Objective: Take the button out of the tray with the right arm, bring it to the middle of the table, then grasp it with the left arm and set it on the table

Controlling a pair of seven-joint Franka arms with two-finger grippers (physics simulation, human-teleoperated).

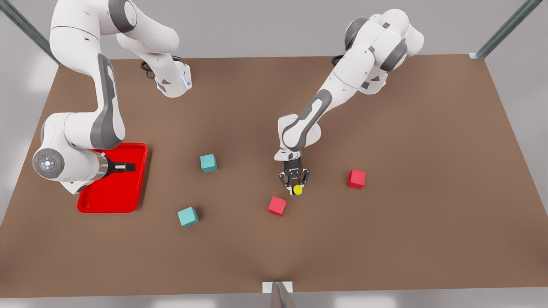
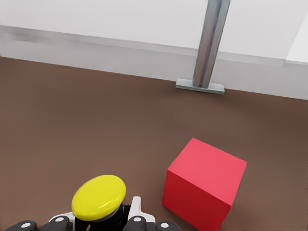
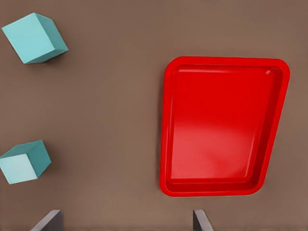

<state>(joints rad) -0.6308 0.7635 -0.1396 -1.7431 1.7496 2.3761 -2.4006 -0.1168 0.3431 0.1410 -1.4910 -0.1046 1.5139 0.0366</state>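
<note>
The button (image 1: 298,190), a yellow cap on a black base, is near the middle of the table (image 1: 406,141), held in my left gripper (image 1: 295,187), which is tilted well forward and is shut on it. In the left wrist view the button (image 2: 99,196) sits between the fingers (image 2: 136,208), low over the brown surface; I cannot tell whether it touches. My right gripper (image 1: 126,167) hangs open over the red tray (image 1: 115,201) at the front view's left. The right wrist view shows its fingertips (image 3: 202,221) spread wide above the tray (image 3: 166,125), which holds nothing.
A red cube (image 1: 277,205) lies close beside the button, large in the left wrist view (image 2: 204,190). Another red cube (image 1: 356,179) sits farther to the front view's right. Two teal cubes (image 1: 208,163) (image 1: 188,216) lie between tray and button. A metal post (image 2: 210,43) stands at the table edge.
</note>
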